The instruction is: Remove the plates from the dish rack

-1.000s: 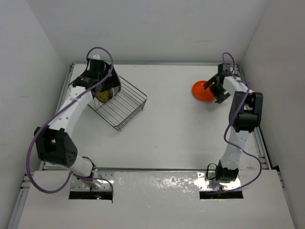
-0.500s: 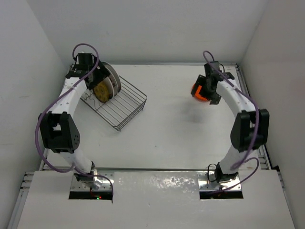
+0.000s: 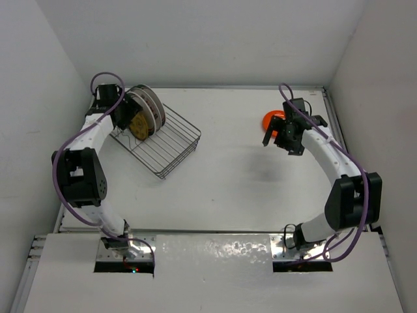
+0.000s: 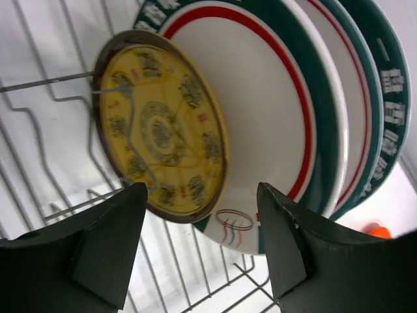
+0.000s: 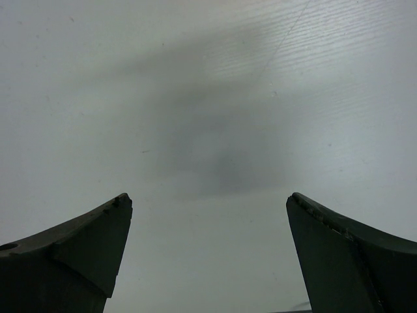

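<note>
One yellow plate (image 4: pixel 159 134) stands on edge in the rack (image 3: pixel 174 140) at the table's (image 3: pixel 234 189) far left, white plates (image 4: pixel 273 111) right behind it. Your left fingers (image 4: pixel 98 248) gape wide before it, empty. Your right fingers (image 5: pixel 71 251), also spread and empty, hang over the table near the orange plate (image 3: pixel 271 119).

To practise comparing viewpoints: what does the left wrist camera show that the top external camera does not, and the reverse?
Only the left wrist view: the yellow plate's printed pattern, and the green-and-red rim bands with lettering on the white plates. Only the top external view: the open right hand near the orange plate, and the whole dish rack. Both: at least part of the orange plate, and those plates standing upright in the rack, with the open left hand facing them.
</note>
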Robot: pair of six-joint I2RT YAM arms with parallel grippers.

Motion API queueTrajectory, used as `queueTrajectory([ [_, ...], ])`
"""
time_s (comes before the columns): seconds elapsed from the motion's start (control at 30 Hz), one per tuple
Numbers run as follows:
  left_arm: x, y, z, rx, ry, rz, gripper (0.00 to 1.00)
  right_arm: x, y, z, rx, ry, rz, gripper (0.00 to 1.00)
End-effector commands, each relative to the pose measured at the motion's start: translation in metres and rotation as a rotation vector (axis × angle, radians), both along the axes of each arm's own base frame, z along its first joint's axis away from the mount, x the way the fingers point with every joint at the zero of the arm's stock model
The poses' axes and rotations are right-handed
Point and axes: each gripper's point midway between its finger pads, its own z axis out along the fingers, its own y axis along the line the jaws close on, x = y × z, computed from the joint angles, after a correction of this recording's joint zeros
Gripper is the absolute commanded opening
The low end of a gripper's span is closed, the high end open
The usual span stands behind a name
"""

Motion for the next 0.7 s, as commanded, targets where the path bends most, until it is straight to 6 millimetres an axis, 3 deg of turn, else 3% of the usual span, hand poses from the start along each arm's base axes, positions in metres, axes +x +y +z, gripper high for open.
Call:
queueTrajectory([
  [0.0, 0.025, -0.001, 0.025, -0.055, -0.138, -0.011, 0.65, 0.006, 0.004, 0.008, 0.003, -0.035, 0.03, 0.99],
  [0.13, 0.034, 0.0, 0.006, -0.077, -0.126, -0.017, 0.62, 0.007, 0.004, 0.012, -0.004, -0.043, 0.045, 0.99],
  [0.27, 0.038, 0.0, -0.003, -0.097, -0.121, -0.014, 0.51, 0.005, 0.005, 0.014, -0.005, -0.041, 0.058, 0.99],
  [0.33, 0.04, 0.0, -0.011, -0.105, -0.106, -0.017, 0.43, 0.004, 0.006, 0.013, -0.003, -0.039, 0.061, 0.99],
  [0.43, 0.037, 0.001, -0.011, -0.102, -0.094, -0.01, 0.2, 0.005, 0.007, 0.018, 0.003, -0.053, 0.055, 0.99],
  [0.53, 0.034, 0.004, 0.01, -0.071, -0.125, -0.008, 0.1, 0.007, 0.008, 0.025, 0.011, -0.072, 0.054, 0.99],
  [0.67, 0.032, 0.011, 0.06, 0.037, -0.163, -0.062, 0.0, 0.011, 0.013, 0.034, 0.034, -0.092, 0.051, 0.99],
])
